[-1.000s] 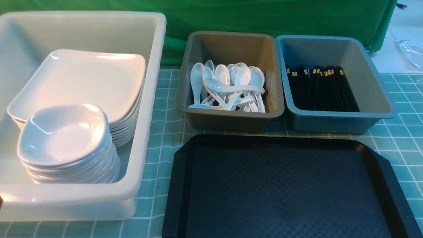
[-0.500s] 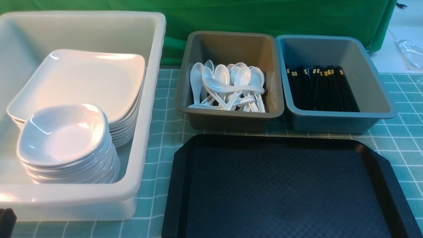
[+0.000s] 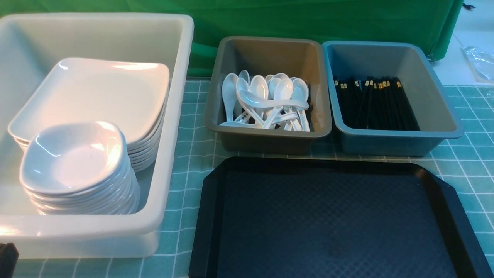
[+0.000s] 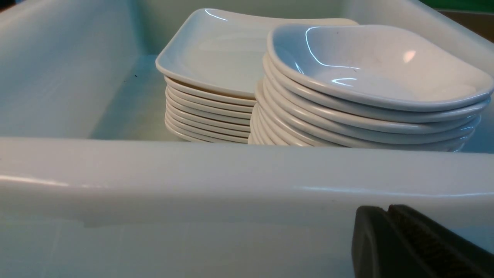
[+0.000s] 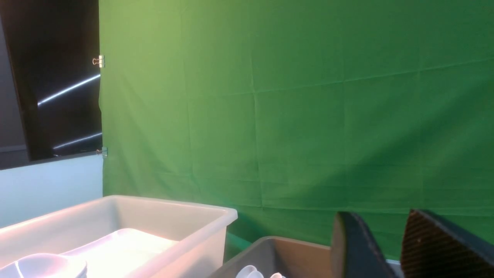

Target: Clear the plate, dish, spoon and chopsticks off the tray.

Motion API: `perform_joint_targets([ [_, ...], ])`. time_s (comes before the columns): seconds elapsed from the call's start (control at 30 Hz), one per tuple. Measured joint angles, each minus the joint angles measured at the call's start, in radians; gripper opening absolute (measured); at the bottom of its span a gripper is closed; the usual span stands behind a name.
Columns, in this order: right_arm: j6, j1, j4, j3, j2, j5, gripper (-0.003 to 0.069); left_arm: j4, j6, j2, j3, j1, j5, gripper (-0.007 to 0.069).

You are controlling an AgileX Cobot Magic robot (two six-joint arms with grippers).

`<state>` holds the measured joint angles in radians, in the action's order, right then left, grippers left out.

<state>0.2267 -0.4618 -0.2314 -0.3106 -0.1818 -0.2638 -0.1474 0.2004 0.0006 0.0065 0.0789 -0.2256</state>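
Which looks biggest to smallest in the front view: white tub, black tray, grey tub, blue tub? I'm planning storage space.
1. Black tray, though it lies nearest the camera and is cut off by the frame.
2. White tub, also cropped, so these two are unsure.
3. Blue tub and grey tub: look alike.

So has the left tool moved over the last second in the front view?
Yes. The left tool has come further into view at the bottom corner, below the white tub.

The left end effector (image 4: 389, 216) sits low at the near left corner, its dark fingers pressed together with nothing between them. The right end effector (image 5: 386, 247) is raised, its fingers parted and empty.
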Motion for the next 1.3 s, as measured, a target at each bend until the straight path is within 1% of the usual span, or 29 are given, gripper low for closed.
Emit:
perform_joint_targets([
  [0.47, 0.0, 0.0, 0.0, 0.0, 0.0, 0.006, 0.0239, 0.0, 0.0, 0.0, 0.0, 0.0, 0.0, 0.0013],
  [0.6, 0.0, 0.001, 0.0, 0.001, 0.009, 0.11, 0.0239, 0.0, 0.0, 0.0, 0.0, 0.0, 0.001, 0.0013],
  [0.63, 0.0, 0.006, 0.0, 0.003, 0.016, 0.17, 0.0239, 0.0, 0.0, 0.0, 0.0, 0.0, 0.001, 0.0015],
  [0.67, -0.001, 0.026, 0.0, 0.004, 0.023, 0.264, 0.0239, 0.0, 0.0, 0.0, 0.0, 0.0, 0.002, 0.0016],
  [0.73, -0.001, 0.073, 0.0, 0.006, 0.031, 0.368, 0.0239, 0.0, 0.0, 0.0, 0.0, 0.0, 0.002, 0.0016],
  [0.77, -0.006, 0.125, 0.0, 0.018, 0.038, 0.446, 0.0239, 0.0, 0.0, 0.0, 0.0, 0.0, 0.002, 0.0016],
  [0.8, -0.006, 0.132, 0.0, 0.018, 0.039, 0.456, 0.0239, 0.0, 0.0, 0.0, 0.0, 0.0, 0.002, 0.0016],
  [0.87, -0.041, 0.23, 0.0, 0.058, 0.064, 0.526, 0.0239, 0.0, 0.0, 0.0, 0.0, 0.0, 0.002, 0.0017],
  [0.9, -0.065, 0.284, 0.0, 0.1, 0.088, 0.539, 0.0239, 0.0, 0.0, 0.0, 0.0, 0.0, 0.002, 0.0017],
  [0.93, -0.067, 0.298, 0.0, 0.106, 0.096, 0.54, 0.0239, 0.0, 0.0, 0.0, 0.0, 0.0, 0.002, 0.0017],
  [1.0, -0.087, 0.365, 0.0, 0.173, 0.143, 0.542, 0.0239, 0.0, -0.001, 0.0, 0.0, 0.0, 0.002, 0.0017],
  [1.07, -0.088, 0.408, 0.003, 0.24, 0.173, 0.541, 0.0239, 0.0, -0.003, 0.0, 0.0, 0.0, 0.002, 0.0017],
  [1.17, -0.09, 0.44, 0.012, 0.311, 0.179, 0.54, 0.0239, 0.0, -0.002, 0.0, 0.0, 0.0, 0.003, 0.0017],
  [1.3, -0.099, 0.444, 0.018, 0.317, 0.18, 0.513, 0.0239, 0.0, -0.002, 0.0, 0.0, 0.0, 0.003, 0.0017],
])
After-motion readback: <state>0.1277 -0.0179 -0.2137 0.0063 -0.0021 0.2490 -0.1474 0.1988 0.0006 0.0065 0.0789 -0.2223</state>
